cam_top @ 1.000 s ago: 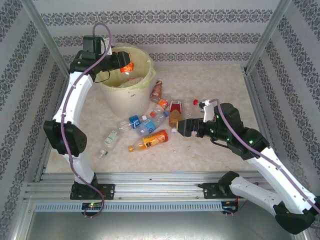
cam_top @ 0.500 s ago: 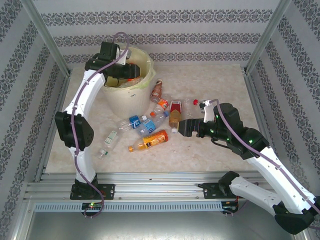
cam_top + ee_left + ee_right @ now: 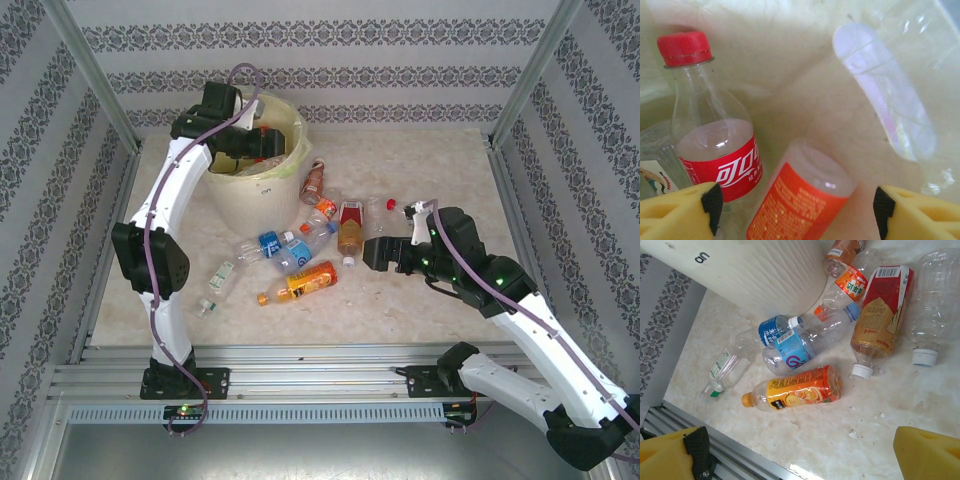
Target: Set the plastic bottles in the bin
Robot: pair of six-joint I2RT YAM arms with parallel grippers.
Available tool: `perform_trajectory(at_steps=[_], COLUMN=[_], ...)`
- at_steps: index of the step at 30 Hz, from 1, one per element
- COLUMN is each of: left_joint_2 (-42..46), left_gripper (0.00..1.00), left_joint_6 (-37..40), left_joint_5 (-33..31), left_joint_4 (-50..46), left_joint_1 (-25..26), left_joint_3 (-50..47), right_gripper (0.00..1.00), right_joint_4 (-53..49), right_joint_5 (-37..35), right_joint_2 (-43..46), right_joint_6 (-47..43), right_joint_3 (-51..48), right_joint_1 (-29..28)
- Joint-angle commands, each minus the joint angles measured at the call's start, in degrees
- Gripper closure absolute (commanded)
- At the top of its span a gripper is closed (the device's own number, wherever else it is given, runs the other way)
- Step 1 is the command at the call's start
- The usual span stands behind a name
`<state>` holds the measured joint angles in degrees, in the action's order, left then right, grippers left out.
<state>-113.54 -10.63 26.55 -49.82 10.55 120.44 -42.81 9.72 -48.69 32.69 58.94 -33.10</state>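
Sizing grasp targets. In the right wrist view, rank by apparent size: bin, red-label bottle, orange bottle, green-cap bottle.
1. bin: cut off by the frame, yet clearly largest
2. red-label bottle
3. orange bottle: slightly shorter and slimmer than the red-label one
4. green-cap bottle: smallest

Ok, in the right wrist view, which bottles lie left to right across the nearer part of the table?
From the left: green-capped clear bottle, orange-capped juice bottle, red-label bottle of brown drink, unlabelled clear bottle.
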Motion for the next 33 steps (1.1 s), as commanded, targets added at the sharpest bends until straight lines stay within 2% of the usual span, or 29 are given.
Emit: perform_trajectory(at_steps=[1, 8, 14, 16, 20, 24, 29, 33], left_joint_2=[2.6, 5.2, 9.3, 11.1, 15.8, 22.7, 33.2, 40.1], left_gripper=[0.17, 0.12, 0.00, 0.00, 0.00, 0.00, 0.00, 0.00], left_joint_6=[-1.0, -2.2, -2.6, -2.7, -1.5, 0.2, 1.6, 0.1], left_joint_5=[0.9, 0.1, -1.3, -1.4, -0.9, 1.0, 5.5, 10.5], left_joint_4=[-1.9, -2.6, -3.0, -3.5, -4.1, -3.9, -1.8, 0.4], left_joint_1=[0.7, 0.6, 0.5, 0.6, 0.6, 0.6, 0.9, 1.9], left_joint_3=[2.6, 4.9, 5.5, 5.5, 4.1, -1.1, -12.7, -22.6], right_gripper=[0.05, 0.08, 0.12, 0.17, 0.17, 0.16, 0.16, 0.13], right_joint_4=[-0.7, -0.4, -0.1, -0.3, 0.2, 1.9, 3.6, 6.5], right_joint_5=[-1.7, -3.0, -3.8, -3.1, -2.0, -0.6, -0.1, 5.1], right_joint_2=[0.8, 1.5, 1.2, 0.5, -0.1, 0.3, 0.3, 0.9], right_joint_6=[0.1, 0.3, 0.5, 0.9, 2.6, 4.8, 6.0, 3.9], right_joint_3=[-1.3, -3.0, -4.9, -5.2, -6.6, -8.8, -11.0, -12.3], right_joint_1=[0.6, 0.6, 0.7, 0.6, 0.3, -0.3, -1.0, -1.1])
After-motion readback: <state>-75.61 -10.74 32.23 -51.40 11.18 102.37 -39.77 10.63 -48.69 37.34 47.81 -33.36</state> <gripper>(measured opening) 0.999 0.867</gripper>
